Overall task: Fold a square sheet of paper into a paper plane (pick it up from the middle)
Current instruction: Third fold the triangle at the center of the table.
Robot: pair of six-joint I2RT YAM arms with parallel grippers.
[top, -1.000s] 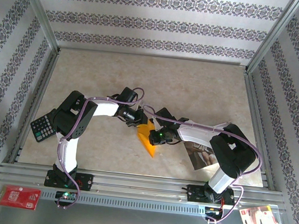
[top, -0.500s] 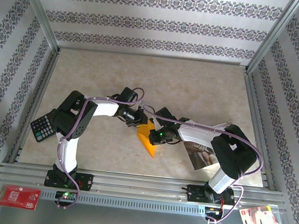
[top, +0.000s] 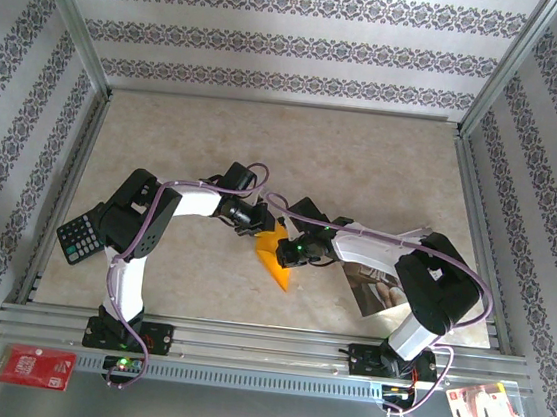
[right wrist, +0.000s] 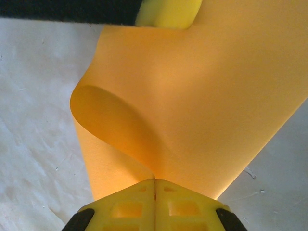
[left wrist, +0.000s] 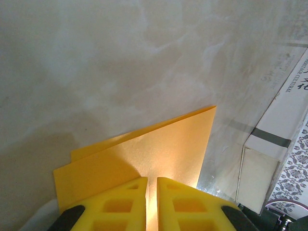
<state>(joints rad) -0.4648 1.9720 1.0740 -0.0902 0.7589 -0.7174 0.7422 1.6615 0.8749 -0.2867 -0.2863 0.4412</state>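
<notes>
Near you, at centre, the orange sheet (top: pixel 275 260) points its free corner to 6 o'clock. Your left gripper (left wrist: pixel 151 182) and right gripper (right wrist: pixel 155 183) both clench it. Toward 12 o'clock, the table (top: pixel 296 145) lies open.

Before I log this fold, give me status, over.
Left pincer, right pincer shut on orange sheet. Sheet doubled, curling. Photo sheet apart, right side.

Lab rig: aluminium frame (top: pixel 243 345), wallpapered walls (top: pixel 297 45)
</notes>
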